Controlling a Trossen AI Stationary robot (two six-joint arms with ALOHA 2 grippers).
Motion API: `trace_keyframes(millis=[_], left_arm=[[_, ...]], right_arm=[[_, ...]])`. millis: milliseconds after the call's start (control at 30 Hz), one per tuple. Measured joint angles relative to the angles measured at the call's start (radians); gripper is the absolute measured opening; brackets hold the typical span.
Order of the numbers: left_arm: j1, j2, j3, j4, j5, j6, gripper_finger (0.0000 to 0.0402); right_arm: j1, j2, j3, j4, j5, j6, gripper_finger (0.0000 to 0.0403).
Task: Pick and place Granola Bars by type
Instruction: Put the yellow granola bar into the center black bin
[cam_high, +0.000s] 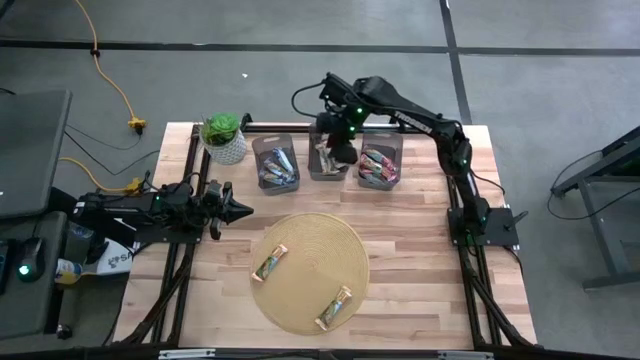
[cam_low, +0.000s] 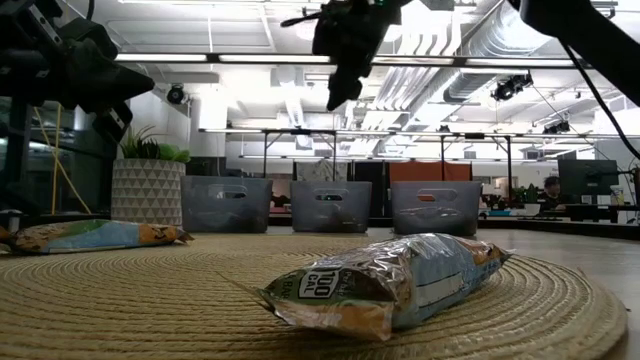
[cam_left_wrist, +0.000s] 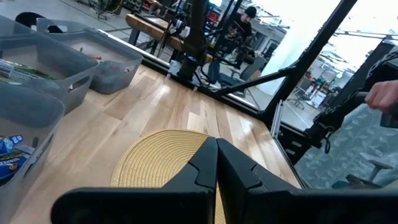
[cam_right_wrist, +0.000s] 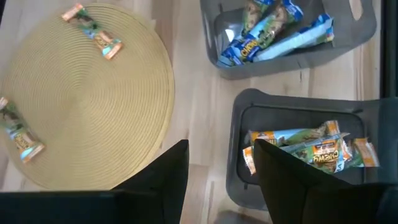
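**benchrat:** Over the middle bin (cam_high: 328, 160) your right gripper (cam_high: 335, 150) hangs with jaws open and nothing in them. Two granola bars (cam_high: 270, 262) are left on the woven mat (cam_high: 308, 272), well apart; the rest sit in the three bins.

**torque_tom:** Left gripper (cam_high: 238, 210) is parked by the mat's edge, jaws closed, empty. Watch those shiny wrappers: I reckon they'll slip or crumple if you pinch an end, and the mat could snag a jaw.
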Motion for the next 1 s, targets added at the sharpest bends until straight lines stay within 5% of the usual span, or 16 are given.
trace_keyframes(millis=[500, 1000], left_arm=[[0.000, 0.000, 0.000, 0.000, -0.001, 0.000, 0.0001], [0.000, 0.000, 0.000, 0.000, -0.001, 0.000, 0.0001]], right_arm=[[0.137, -0.024, -0.002, 0.042, -0.007, -0.125, 0.0165], [0.370, -0.024, -0.002, 0.223, 0.341, -0.068, 0.0165]])
